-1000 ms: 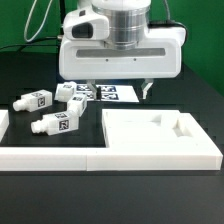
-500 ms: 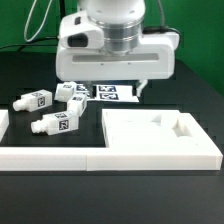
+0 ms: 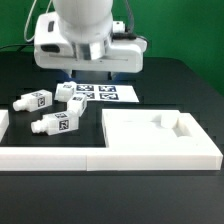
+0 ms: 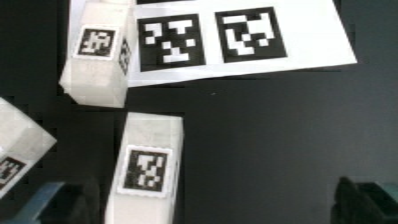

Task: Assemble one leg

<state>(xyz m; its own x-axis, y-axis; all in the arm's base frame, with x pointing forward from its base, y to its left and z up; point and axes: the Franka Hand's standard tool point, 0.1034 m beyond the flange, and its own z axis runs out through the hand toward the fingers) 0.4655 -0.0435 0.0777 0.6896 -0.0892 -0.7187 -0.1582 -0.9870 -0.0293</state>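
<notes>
Gripper [image 4: 205,203] tips barely visible (spread apart), one leg [image 4: 16,140] cut off

4 legs [image 3: 57,125] lie near the marker board [image 3: 108,94].

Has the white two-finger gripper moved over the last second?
Yes. The gripper has shifted toward the exterior view's left: it was centred over the right part of the flat white marker board and is now over its left part.

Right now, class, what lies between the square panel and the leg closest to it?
Nothing: the exterior view shows only bare black table between that leg and the panel.
</notes>
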